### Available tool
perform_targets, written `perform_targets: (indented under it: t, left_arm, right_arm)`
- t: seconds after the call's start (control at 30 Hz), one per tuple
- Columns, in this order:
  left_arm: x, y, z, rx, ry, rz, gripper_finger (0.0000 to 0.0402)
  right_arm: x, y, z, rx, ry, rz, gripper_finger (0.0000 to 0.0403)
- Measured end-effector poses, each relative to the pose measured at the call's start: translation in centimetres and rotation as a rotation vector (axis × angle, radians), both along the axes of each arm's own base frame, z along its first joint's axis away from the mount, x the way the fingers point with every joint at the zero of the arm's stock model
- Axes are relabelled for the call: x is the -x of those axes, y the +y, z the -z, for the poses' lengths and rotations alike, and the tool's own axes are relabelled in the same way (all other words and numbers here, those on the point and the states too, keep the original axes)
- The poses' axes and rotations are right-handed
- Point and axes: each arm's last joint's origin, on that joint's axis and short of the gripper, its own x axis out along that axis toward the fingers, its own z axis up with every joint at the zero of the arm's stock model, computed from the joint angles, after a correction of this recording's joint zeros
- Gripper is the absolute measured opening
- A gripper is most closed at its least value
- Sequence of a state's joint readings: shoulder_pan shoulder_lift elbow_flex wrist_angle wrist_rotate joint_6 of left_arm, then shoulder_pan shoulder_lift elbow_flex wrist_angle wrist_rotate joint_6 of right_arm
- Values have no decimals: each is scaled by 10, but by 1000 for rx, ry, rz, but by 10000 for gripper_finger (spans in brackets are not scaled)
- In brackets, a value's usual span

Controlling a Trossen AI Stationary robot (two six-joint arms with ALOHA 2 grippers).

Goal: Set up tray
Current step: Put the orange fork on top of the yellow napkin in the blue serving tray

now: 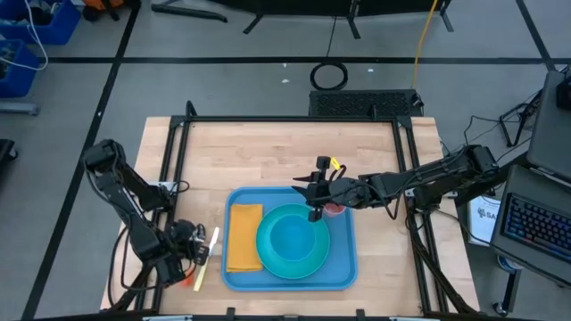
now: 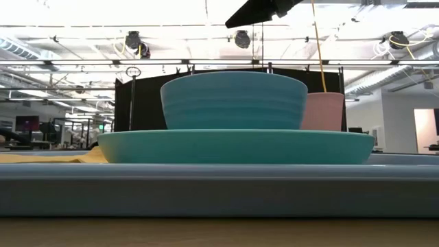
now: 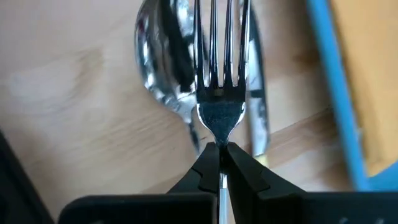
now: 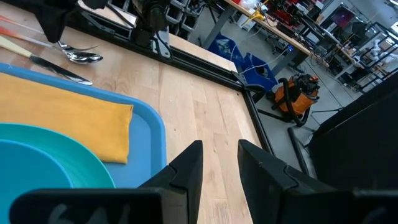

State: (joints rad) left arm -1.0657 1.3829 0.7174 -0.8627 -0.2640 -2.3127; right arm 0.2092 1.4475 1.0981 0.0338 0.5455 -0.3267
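On the left side of the pale wooden surface, I am seeing my left gripper sitting low near the front-left corner, just outside the left rim of the tray. Its jaws are clamping shut on the neck of a shiny metal fork, whose tines are pointing away from the wrist. A shiny metal spoon is lying on the wood just beside the fork, and a knife with a pale handle is lying on the fork's other side, toward the tray.

The large flat rectangular blue plastic tray is resting along the front edge of the surface, roughly at its middle. A folded mustard-yellow cloth napkin is lying flat in the tray's left part. Next to it, a round turquoise plate is filling the tray's centre, and a turquoise ribbed bowl is sitting on that plate. A pale pink cup is standing at the far right of the plate.

My right gripper is hanging above the tray's far edge, over the plate's rim beside the cup. Its jaws are standing apart and holding nothing.
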Motion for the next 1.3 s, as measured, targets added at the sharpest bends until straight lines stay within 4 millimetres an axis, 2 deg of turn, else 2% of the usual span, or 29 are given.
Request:
perform_targets:
  t: [0.5,0.77,1.0,1.3]
  left_arm:
    - [-13,15,-19,-109,-298,-6,9]
    - [-29,32,-28,-102,-317,-66,9]
    - [-60,45,-34,-92,-372,-5,9]
    - [-82,75,-31,-61,-277,-21,9]
  right_arm:
    - [0,0,0,5,-3,-1,91]
    - [0,0,-1,10,-3,-3,91]
    - [0,0,-1,27,4,-8,91]
    - [0,0,-1,46,11,-13,91]
